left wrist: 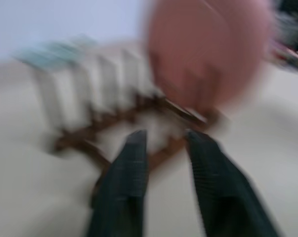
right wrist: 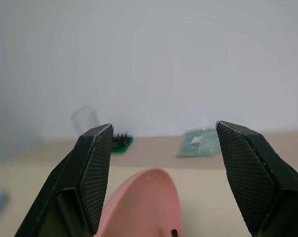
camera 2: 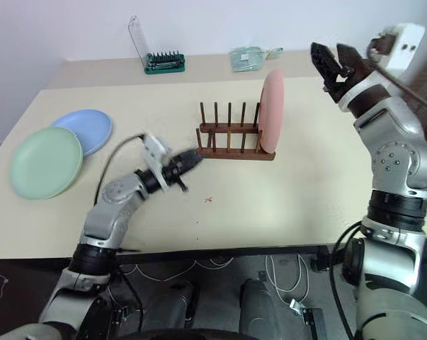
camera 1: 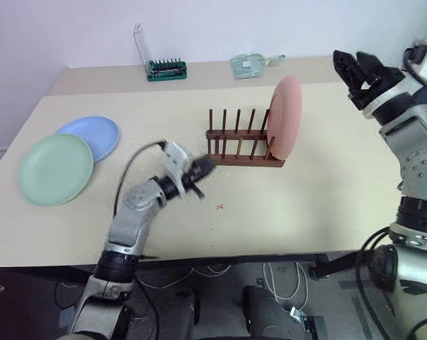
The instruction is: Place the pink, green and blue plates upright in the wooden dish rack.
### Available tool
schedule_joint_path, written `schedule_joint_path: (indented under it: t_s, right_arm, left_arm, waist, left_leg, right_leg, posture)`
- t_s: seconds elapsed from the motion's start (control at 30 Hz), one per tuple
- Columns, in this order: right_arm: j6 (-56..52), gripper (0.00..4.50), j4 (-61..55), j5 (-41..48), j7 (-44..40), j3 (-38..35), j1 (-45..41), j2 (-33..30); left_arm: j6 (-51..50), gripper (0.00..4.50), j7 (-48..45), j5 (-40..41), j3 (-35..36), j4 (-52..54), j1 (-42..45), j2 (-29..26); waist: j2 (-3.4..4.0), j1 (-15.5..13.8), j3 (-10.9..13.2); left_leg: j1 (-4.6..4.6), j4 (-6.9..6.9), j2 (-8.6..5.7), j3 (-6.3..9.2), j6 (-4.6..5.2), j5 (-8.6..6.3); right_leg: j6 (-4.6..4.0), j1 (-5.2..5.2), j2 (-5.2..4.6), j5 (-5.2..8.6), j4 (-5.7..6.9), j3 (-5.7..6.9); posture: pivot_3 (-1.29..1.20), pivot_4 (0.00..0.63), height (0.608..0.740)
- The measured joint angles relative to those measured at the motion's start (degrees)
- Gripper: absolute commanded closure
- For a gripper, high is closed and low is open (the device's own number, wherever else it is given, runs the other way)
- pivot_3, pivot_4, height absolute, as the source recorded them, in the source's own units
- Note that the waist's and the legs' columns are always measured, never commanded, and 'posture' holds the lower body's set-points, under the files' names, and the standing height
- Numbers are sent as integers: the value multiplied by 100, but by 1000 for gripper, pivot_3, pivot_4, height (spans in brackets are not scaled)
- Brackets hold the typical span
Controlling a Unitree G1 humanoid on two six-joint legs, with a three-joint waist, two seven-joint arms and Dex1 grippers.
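Right gripper (right wrist: 163,163): fingers spread wide, holding nothing, raised above and to the right of the pink plate (camera 1: 287,117). Left gripper (left wrist: 166,148): fingers parted with a clear gap, holding nothing, low over the table (camera 1: 326,205) just beside the left end of the wooden dish rack (camera 1: 241,145). Pink plate: standing upright among the pegs at the right end of the rack. Green plate (camera 1: 55,169): flat at the table's left side, lying over the edge of the blue plate (camera 1: 93,134) behind it. Green-based holder (camera 1: 166,69) and a clear packet (camera 1: 250,65): at the far edge.
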State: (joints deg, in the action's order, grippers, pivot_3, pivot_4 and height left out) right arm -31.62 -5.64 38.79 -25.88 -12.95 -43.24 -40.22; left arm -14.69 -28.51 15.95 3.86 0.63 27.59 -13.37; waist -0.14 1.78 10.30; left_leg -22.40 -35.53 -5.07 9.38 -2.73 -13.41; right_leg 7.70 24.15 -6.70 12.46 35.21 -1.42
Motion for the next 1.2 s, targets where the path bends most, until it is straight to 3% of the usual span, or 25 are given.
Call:
schedule_joint_path:
  t_s: [0.1, 0.13, 0.27, 0.37, 0.5, 0.7, 0.93, 1.03, 1.2]
  right_arm:
    - [48, 1108, -835, -388, -596, 810, 18, -145]
    - [71, 1108, -1029, -505, -742, 1077, 58, -144]
    - [143, 1108, -1184, -1119, -942, 1848, 149, -2]
    - [411, 1108, -1079, -1648, -971, 2521, 197, 505]
    - [607, 1108, -724, -1965, -1152, 2751, 275, 782]
    - [886, 1108, -415, -2204, -1407, 2753, 233, 1037]
    - [1001, 1108, -292, -2415, -1534, 2750, 227, 1243]
    - [1010, 1108, -293, -2470, -1544, 2748, 227, 1285]
    - [1007, 1108, -321, -2542, -1501, 2694, 240, 1288]
  left_arm:
    - [-132, 203, 1026, -158, 706, -131, 209, -154]
    - [-207, 54, 1324, -181, 926, -196, 259, -214]
    - [-522, 54, 2426, -226, 1725, -233, 318, -356]
    - [-774, 54, 3787, -411, 2738, -314, 441, -679]
    - [-1155, 54, 4746, -545, 3544, 52, 6, -741]
    - [-2053, 54, 5473, -142, 4334, 213, -290, -192]
    - [-2816, 54, 5369, 609, 4436, 331, -280, 140]
    - [-2872, 845, 5507, 931, 4622, 192, -183, 280]
    - [-2827, 3344, 5777, 1227, 4968, -11, 1, 259]
  waist:
    - [-4, 61, -2]
    - [-10, 67, -2]
    - [-23, 6, 4]
    - [-59, 60, 6]
    - [-59, 5, 5]
    - [-118, -145, -1]
    - [-119, -100, -1]
    - [-122, -81, 0]
    - [-122, -100, -1]
  left_leg:
    - [0, -2, 0, 1, 0, 0]
    - [0, -3, 0, 2, 0, 0]
    - [-7, -14, -7, 6, -2, 1]
    - [-6, -3, 1, 8, -8, 3]
    - [-6, -4, -10, 5, -9, 3]
    - [-9, -12, -10, 16, -15, 5]
    - [-5, -8, -8, 13, -16, 5]
    - [-5, -7, -5, 13, -19, 4]
    - [-5, -8, -5, 10, -21, 3]
  right_leg:
    - [1, -1, 0, 0, 0, 0]
    - [1, -1, 1, 0, 0, 1]
    - [1, -2, -4, -1, -1, 1]
    - [-2, 12, 5, -3, 4, 1]
    - [-2, 6, -10, -3, 1, -2]
    - [-2, 0, -5, -4, 2, 4]
    - [-3, 4, -2, -4, 5, 4]
    - [-4, 7, 1, -5, 6, 4]
    - [-4, 6, 0, -5, 5, 3]
  posture:
    - [0, 150, 740]
    - [0, 150, 740]
    - [0, 150, 740]
    - [0, 150, 740]
    - [0, 150, 740]
    - [0, 150, 740]
    - [0, 150, 740]
    - [0, 150, 740]
    - [0, 150, 740]
